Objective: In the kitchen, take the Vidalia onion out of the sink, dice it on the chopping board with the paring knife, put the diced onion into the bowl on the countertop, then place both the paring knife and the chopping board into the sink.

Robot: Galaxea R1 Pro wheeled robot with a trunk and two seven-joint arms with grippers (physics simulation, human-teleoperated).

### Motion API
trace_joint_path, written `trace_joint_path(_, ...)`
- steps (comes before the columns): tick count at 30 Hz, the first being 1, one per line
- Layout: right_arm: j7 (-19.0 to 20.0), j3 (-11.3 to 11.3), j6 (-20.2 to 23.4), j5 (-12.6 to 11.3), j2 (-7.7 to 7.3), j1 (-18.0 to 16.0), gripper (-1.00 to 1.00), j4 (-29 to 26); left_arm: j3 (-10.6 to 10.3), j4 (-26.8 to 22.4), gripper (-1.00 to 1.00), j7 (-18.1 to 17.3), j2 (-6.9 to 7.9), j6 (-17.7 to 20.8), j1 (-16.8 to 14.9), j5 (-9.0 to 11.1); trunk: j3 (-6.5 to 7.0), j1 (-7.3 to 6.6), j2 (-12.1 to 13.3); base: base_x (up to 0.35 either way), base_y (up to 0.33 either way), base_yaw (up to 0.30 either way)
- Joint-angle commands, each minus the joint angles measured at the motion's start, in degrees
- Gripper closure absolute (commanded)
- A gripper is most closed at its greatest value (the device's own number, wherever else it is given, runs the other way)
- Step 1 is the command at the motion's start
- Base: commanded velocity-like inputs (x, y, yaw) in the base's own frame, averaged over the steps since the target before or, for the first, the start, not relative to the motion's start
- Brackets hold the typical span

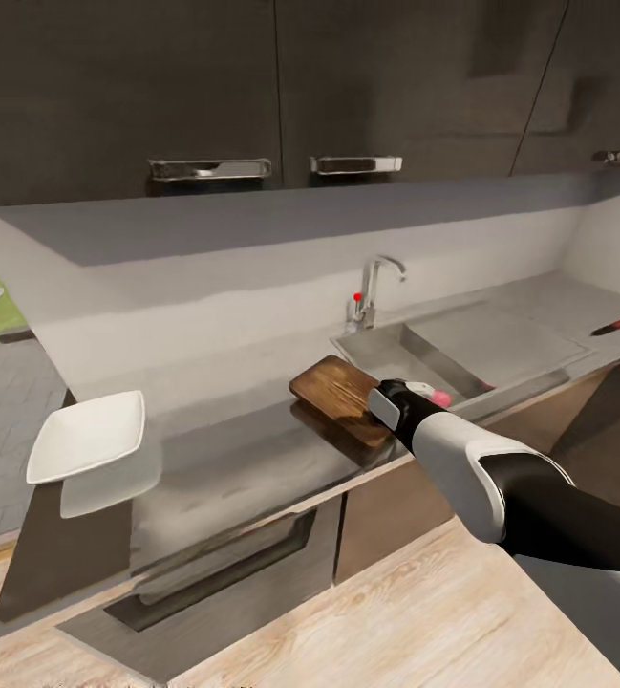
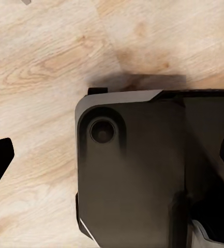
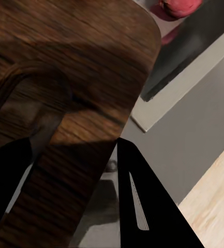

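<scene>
The right gripper (image 3: 73,170) hangs over the near end of the board (image 1: 340,397), its jaws partly closed, with the board's edge gripped between the two fingers. The step in hand seems to be carrying the board, while the onion (image 1: 438,393) lies in the sink (image 1: 422,357) just past the board. To do it well, I think the arm must keep its grip on the board, carry it level, and set it down gently.

The left gripper (image 2: 112,160) points down at the floor (image 2: 39,67), its jaws parted and empty.

Farther off on the grey countertop (image 1: 224,449), the bowl (image 1: 88,436) sits at the left end and the knife (image 1: 611,327) lies at the far right. Behind are the tap (image 1: 374,287), a pale wall and dark cabinets (image 1: 204,86).
</scene>
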Motion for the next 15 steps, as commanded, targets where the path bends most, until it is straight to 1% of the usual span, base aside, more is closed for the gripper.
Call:
trace_joint_path(1,-0.2,0.0,0.4,-0.2,0.00,0.0,1.00,-0.1,0.0,-0.1,-1.00,0.0,0.00,-0.1,0.0,0.0,-0.06,0.02,-0.1,0.000,-0.295,0.240)
trace_joint_path(15,-0.2,0.0,0.3,-0.2,0.00,0.0,1.00,-0.1,0.0,-0.1,-1.00,0.0,0.00,-0.1,0.0,0.0,-0.03,0.02,-0.1,0.000,-0.295,0.245)
